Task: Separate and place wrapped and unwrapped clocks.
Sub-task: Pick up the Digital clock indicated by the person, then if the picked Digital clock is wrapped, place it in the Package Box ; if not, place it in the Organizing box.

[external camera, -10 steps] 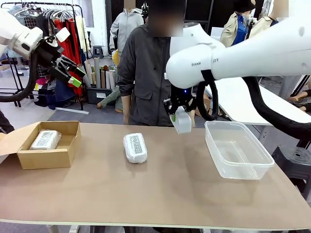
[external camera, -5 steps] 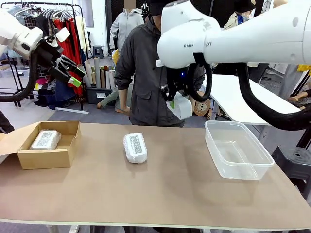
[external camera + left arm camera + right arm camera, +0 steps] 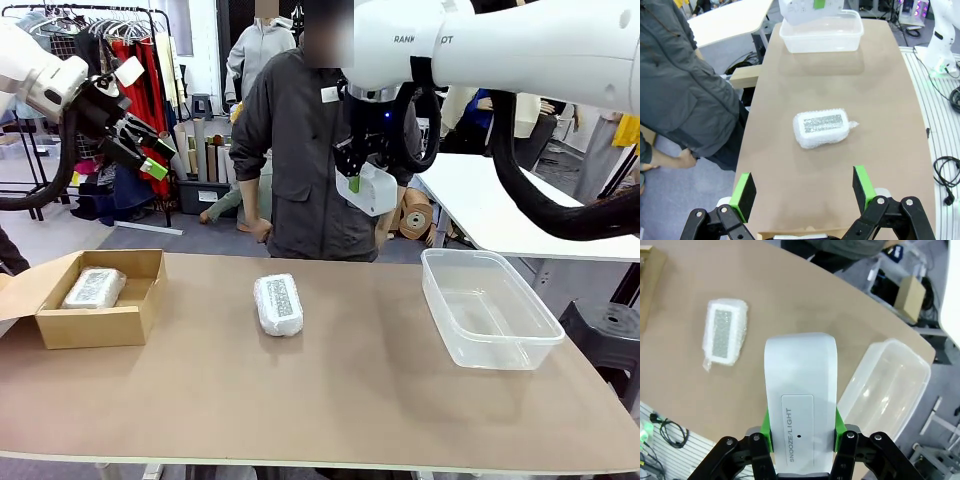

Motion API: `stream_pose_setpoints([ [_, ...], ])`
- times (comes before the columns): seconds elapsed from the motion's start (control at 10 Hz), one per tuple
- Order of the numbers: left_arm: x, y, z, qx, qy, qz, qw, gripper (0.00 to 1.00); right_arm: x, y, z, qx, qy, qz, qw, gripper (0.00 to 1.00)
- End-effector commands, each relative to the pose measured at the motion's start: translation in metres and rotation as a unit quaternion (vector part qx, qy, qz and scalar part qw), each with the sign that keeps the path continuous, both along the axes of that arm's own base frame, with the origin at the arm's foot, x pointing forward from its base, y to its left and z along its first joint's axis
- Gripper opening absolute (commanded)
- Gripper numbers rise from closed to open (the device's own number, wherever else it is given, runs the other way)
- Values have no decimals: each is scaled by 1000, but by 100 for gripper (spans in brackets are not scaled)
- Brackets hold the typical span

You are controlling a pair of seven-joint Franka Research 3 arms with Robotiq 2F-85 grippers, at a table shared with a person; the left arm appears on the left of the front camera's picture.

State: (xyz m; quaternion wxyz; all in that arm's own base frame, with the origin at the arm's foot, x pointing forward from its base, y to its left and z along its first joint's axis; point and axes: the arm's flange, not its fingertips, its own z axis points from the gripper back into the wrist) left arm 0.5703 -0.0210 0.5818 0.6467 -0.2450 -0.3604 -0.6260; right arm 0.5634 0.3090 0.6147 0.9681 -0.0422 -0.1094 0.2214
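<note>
Your right claw [image 3: 801,427] pinched the bare clock [image 3: 800,390] by its long sides, high over the table's [image 3: 350,400] far edge, left of the tub [image 3: 540,345]; it looked light, rigid and slippery, and your left claw [image 3: 803,189] hung open.

Our left arm [image 3: 35,70] comes in from the left side and is held high, its black wrist angled down and to the right. The left tool [image 3: 152,156] stands wide open, green pads [image 3: 746,192] far apart with nothing between them. Our right arm [image 3: 520,50] reaches across the middle, also raised high. The right tool [image 3: 360,176] points downward, its fingers clamped on the sides of the unwrapped clock [image 3: 800,385], held in the air.
</note>
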Motion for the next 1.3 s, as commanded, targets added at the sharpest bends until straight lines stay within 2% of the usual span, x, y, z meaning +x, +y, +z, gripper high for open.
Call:
stream_pose_setpoints([
  [0.0, -1, 1, 0, 0, -1, 1, 1000, 100, 7, -5, -3, -13, -36, -17, 999, 0],
  [0.1, -1, 1, 0, 0, -1, 1, 1000, 100, 0, 0, 0, 0, 0, 0, 1000, 0],
  [1.2, -1, 1, 0, 0, -1, 1, 1000, 100, 0, 0, 0, 0, 0, 0, 1000, 0],
])
